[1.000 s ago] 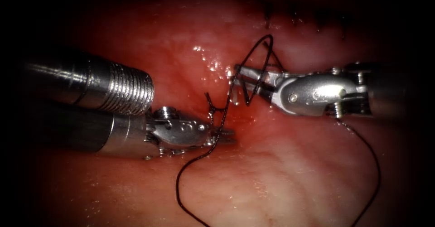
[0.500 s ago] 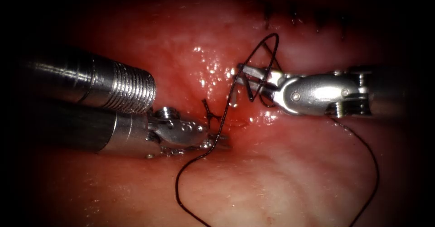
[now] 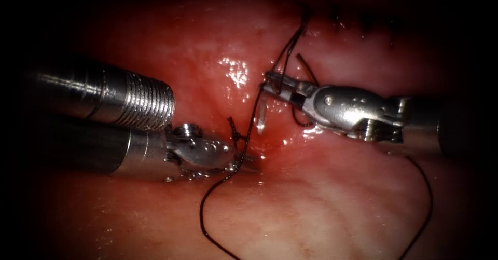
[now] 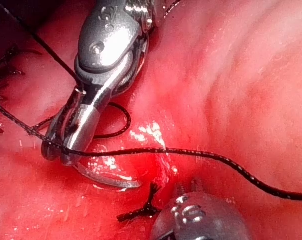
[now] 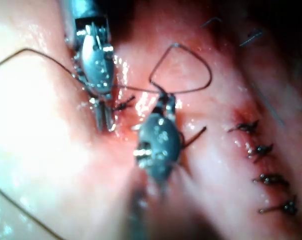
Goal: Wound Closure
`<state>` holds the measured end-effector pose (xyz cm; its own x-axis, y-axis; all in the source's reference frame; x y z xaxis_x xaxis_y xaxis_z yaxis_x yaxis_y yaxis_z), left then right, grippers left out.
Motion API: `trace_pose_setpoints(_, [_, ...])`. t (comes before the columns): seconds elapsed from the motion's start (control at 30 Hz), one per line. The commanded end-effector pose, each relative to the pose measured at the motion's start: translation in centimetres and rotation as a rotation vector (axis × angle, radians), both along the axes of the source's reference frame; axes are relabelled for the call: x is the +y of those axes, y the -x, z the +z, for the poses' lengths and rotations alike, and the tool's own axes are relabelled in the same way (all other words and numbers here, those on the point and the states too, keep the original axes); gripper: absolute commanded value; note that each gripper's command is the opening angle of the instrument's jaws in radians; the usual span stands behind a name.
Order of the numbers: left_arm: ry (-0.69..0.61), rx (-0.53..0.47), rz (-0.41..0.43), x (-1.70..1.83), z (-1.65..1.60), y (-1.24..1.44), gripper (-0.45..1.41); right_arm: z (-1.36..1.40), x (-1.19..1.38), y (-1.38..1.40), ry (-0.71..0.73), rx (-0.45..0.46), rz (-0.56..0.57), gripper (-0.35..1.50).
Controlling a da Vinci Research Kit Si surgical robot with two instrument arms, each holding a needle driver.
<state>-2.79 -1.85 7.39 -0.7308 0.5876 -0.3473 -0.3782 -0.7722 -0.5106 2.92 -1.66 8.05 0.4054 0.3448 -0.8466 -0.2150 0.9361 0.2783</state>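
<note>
Endoscope view, centre frame. My R tool enters from the right, jaws still slightly parted around the needle. They sit near one end of the curve. The rest of the arc hangs below the jaw tips over the tissue; the tip lies at the wet surface, and I can't tell if it's in. My L tool lies lower left of centre, tips pressed to the tissue beside a short cut end. Jaws: can't tell, nor what they hold, if anything. Thread runs from upper centre down past the R jaws, crosses the L tips and loops to the bottom edge. A second strand arcs at lower right.

Handling, my estimate: needle stiff, light and slick with fluid, so best gripped flat across the body, well back from the point. Thread limp and snag-prone. Tissue soft and tears easily.

Finished stitches line the upper right.
</note>
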Motion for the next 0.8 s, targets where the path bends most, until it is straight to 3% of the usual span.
trace_pose_setpoints(0.03, [0.000, -0.002, 0.001, -0.02, 0.05, 0.05, -0.05, 0.04, -0.03, -0.09, -0.024, -0.004, -0.015, -0.35])
trace_pose_setpoints(0.37, [-0.004, 0.000, 0.008, -0.01, 0.03, 0.01, -0.05, 0.21, -0.29, -0.03, -0.240, -0.073, -0.108, -0.35])
trace_pose_setpoints(0.5, [-0.004, 0.000, 0.009, -0.01, 0.03, 0.00, -0.05, 0.21, -0.31, -0.02, -0.261, -0.076, -0.103, -0.35])
trace_pose_setpoints(0.63, [-0.004, 0.006, 0.011, -0.02, 0.03, 0.01, -0.06, 0.17, -0.15, -0.02, -0.347, -0.034, -0.025, -0.35])
trace_pose_setpoints(0.8, [-0.002, 0.007, 0.010, -0.03, 0.04, 0.02, -0.08, 0.15, 0.04, -0.04, -0.429, -0.013, -0.006, -0.35])
